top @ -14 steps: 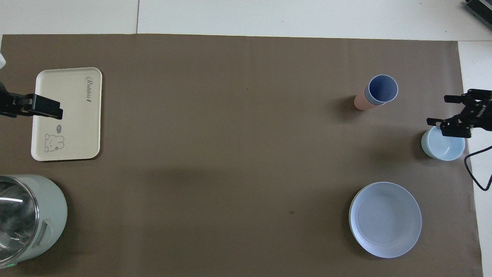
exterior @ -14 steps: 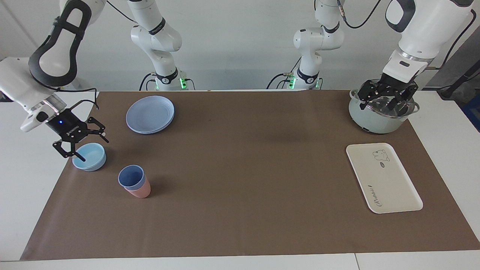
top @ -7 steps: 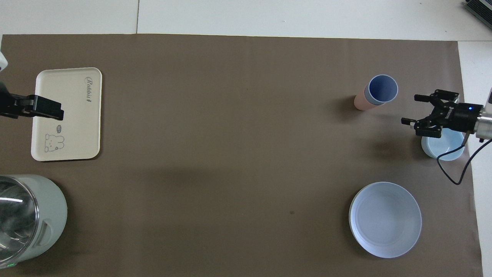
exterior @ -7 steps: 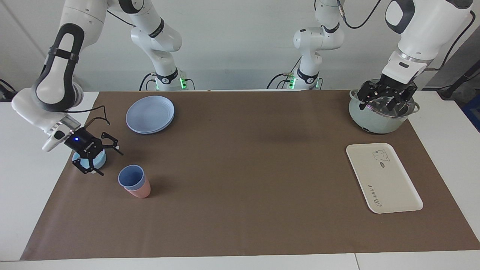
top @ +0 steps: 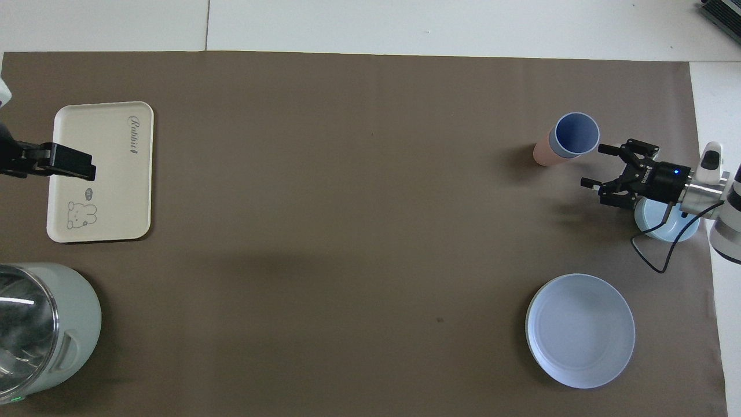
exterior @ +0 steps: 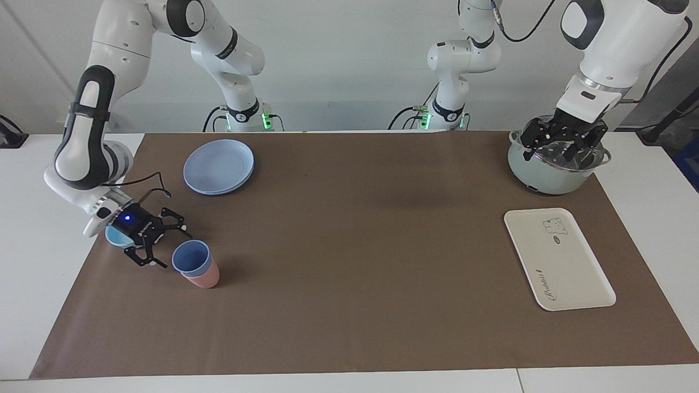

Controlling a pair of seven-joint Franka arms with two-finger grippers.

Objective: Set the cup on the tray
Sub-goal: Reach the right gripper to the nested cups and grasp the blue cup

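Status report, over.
Right gripper open beside blue cup; left gripper open over tray. Cup nested in pink cup. Tray bare.

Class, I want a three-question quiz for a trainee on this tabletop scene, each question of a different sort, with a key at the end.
1. True or false: the periwinkle-blue cup already stands on the cream tray.
2. What does the blue cup sit in? A) a salmon-pink cup B) the round blue plate C) the light-blue bowl
3. Fill in: the left claw hangs over the cream ____.

Key
1. False: it is at the right arm's end of the table, with the right claw open beside it; the tray is at the left arm's end.
2. A
3. tray
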